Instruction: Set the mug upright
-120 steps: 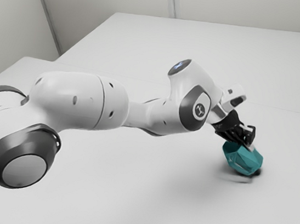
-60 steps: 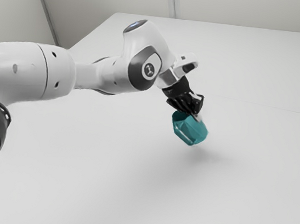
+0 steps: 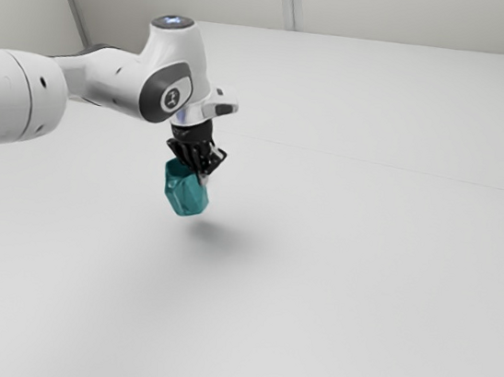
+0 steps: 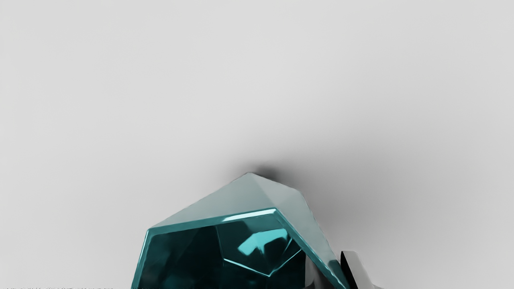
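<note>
Mug (image 4: 225,245) — teal, faceted, glossy inside, held aloft, perhaps slightly tilted

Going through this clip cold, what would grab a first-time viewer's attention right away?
Most likely the teal, faceted mug, held tilted above the pale table at the end of the white arm, toward the exterior view's left. Next, the grip: in the wrist view, one of the fingers is outside the mug's wall and the other inside its open mouth. A soft shadow lies on the table below.
</note>
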{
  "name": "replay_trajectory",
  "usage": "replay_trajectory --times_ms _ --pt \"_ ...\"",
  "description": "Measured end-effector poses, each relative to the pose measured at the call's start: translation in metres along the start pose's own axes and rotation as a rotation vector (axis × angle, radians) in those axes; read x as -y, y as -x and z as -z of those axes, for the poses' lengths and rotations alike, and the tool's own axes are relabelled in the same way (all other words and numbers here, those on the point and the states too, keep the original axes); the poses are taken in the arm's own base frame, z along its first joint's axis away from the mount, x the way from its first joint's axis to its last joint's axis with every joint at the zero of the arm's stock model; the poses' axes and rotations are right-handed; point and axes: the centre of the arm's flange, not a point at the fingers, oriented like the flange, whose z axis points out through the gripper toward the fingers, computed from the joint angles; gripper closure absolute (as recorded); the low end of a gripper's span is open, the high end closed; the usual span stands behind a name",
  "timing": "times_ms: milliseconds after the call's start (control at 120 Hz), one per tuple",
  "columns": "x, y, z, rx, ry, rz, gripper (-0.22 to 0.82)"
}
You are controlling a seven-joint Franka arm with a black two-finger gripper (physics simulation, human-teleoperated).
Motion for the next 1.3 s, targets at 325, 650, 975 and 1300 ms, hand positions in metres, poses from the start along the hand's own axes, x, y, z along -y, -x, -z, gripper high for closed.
replay_trajectory --times_ms 325,650,975,1300 --pt "0.032 -0.001 -0.024 0.029 -0.041 0.058 0.79" --pt "0.04 -0.001 -0.046 0.063 -0.049 0.087 0.79" --pt "0.039 0.001 -0.054 0.091 -0.051 0.098 0.79" --pt "0.036 0.013 -0.045 0.172 0.01 0.133 0.33"
